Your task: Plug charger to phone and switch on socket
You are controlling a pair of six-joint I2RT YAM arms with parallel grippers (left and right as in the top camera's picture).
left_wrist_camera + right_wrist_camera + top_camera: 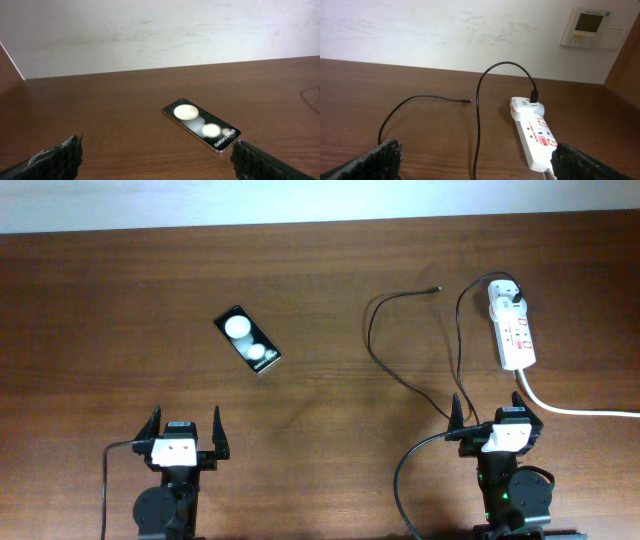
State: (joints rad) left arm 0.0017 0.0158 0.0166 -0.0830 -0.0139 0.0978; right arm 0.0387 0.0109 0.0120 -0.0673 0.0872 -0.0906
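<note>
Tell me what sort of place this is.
Probably an indoor office or lab room: a brown wooden table against a plain white wall, a control panel mounted on it, and a white power strip.

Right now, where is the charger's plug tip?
Overhead, the plug tip lies loose on the table's right half, left of the power strip, far from the phone.

"Galaxy Z Flip5" was printed in small white letters on the phone (201, 125); the red markings on the socket (535, 137) could not be read.
</note>
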